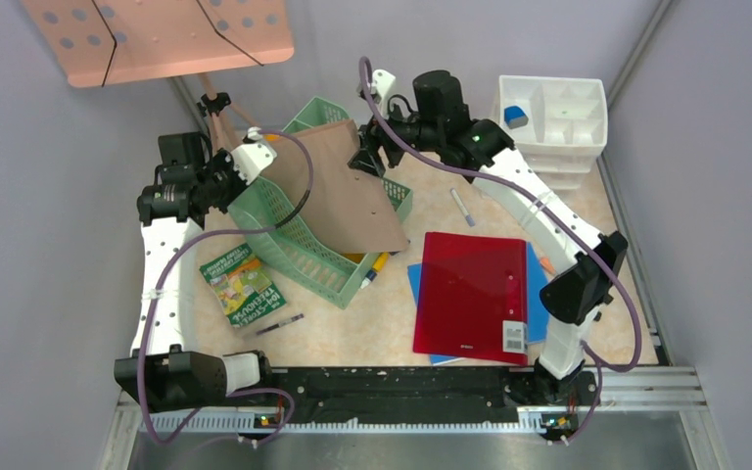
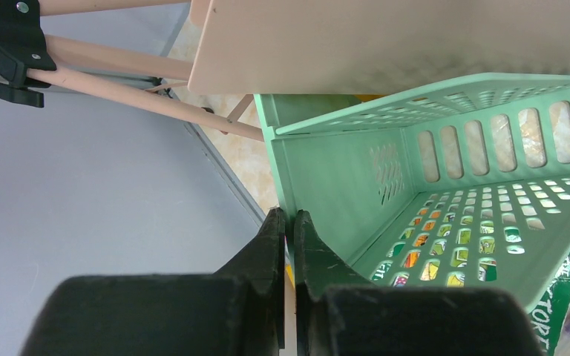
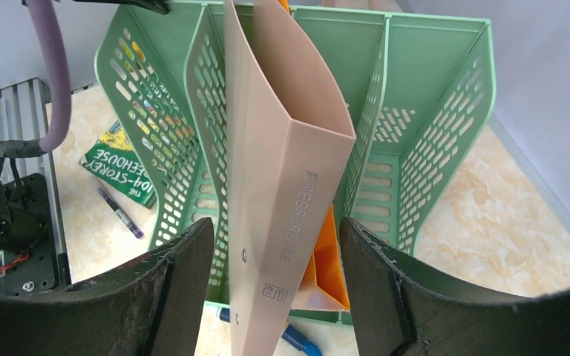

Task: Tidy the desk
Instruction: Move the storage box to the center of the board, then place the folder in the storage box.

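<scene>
A: Near edge first. Where does the desk sit?
B: It floors the grey-walled bay. A rail runs along its near edge, both arm bases bolted there. Near left: green book lying flat, purple pen just right of it. Near right: red folder on top of a blue folder, blue showing past its edges.
A: Middle ground?
B: Green file rack, left of centre, perforated, three bays. In the left wrist view the book's print shows through its side-wall holes. Pens poke out under its near right end. A tan folder stands tilted in the rack, seemingly the middle bay, an orange item tucked beside it.
A: And the tools?
B: The left tool is clenched, fingers pressed together at the rack's left corner. Whether the rim is caught between them, cannot tell. The right tool has its fingers astride the tan folder's spine at the far, raised end. A sliver of rack shows between one finger and the folder. Gripping or only bracketing: cannot tell.
A: Far side?
B: White marker loose on the desk, right of the rack. Far right corner: white drawer organiser, a small blue object in one top compartment. Far left: pink perforated stand plate raised above the desk, its pink legs coming down behind the rack.
</scene>
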`<move>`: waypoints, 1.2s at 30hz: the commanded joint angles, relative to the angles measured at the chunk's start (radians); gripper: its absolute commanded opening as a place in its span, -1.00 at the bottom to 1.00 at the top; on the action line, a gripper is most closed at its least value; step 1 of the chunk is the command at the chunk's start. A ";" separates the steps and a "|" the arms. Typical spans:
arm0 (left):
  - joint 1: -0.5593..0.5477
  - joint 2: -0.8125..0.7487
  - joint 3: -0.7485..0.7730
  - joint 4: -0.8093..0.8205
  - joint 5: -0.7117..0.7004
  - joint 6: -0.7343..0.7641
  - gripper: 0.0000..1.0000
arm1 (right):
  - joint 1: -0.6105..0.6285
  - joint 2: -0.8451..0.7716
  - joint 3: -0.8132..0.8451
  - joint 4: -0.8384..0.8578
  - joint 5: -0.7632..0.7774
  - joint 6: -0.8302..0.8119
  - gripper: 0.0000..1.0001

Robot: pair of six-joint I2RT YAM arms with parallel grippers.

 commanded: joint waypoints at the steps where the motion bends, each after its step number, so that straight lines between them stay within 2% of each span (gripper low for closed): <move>1: -0.008 0.009 -0.018 -0.119 0.005 0.003 -1.00 | 0.018 0.013 0.038 0.004 -0.014 -0.010 0.24; 7: -0.008 0.010 -0.016 -0.114 0.003 -0.004 -1.00 | 0.025 -0.022 -0.019 0.013 -0.043 0.008 0.18; 22: -0.008 0.015 -0.002 -0.115 -0.012 -0.020 -1.00 | 0.038 -0.091 -0.183 0.003 -0.004 0.027 0.00; 25: -0.008 0.017 0.000 -0.116 -0.013 -0.021 -1.00 | 0.038 -0.117 -0.208 0.034 0.015 0.026 0.04; 29: -0.007 0.018 0.004 -0.116 -0.018 -0.023 -1.00 | 0.038 -0.118 -0.160 0.029 0.032 0.018 0.13; 36: -0.008 0.017 0.003 -0.115 -0.022 -0.024 -1.00 | 0.038 -0.101 -0.117 0.037 -0.038 0.031 0.19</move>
